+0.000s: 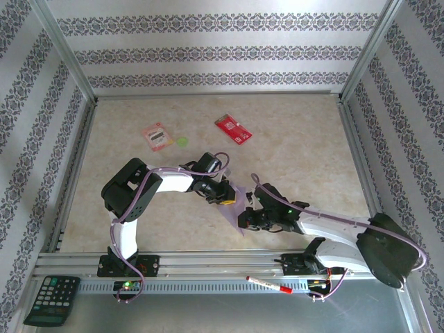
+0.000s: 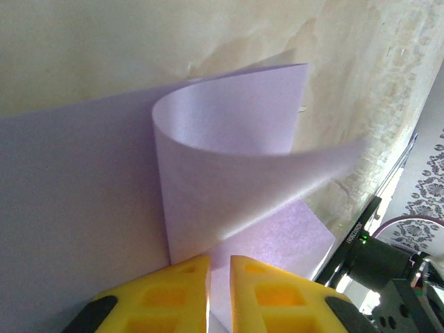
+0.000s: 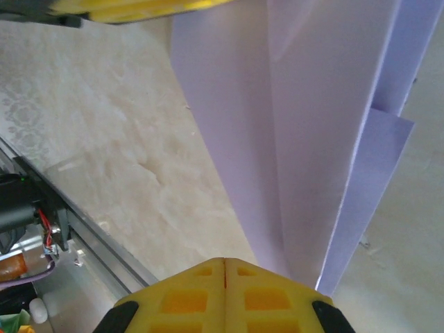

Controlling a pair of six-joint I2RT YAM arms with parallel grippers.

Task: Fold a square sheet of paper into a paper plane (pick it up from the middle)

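Alignment matters: your left gripper (image 2: 220,262) is at the lilac sheet's curled flap, fingers (image 2: 173,295) still slightly open; lay it evenly while the closed right gripper (image 3: 224,262) steadies the near end.

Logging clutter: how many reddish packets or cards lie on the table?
2: a pink-red packet on the far side, left of centre, and a red card to its right. Others could lie hidden under the sheet of paper.

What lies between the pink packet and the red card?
In the top view, a small green disc beside the pink packet; bare tabletop from there to the red card.
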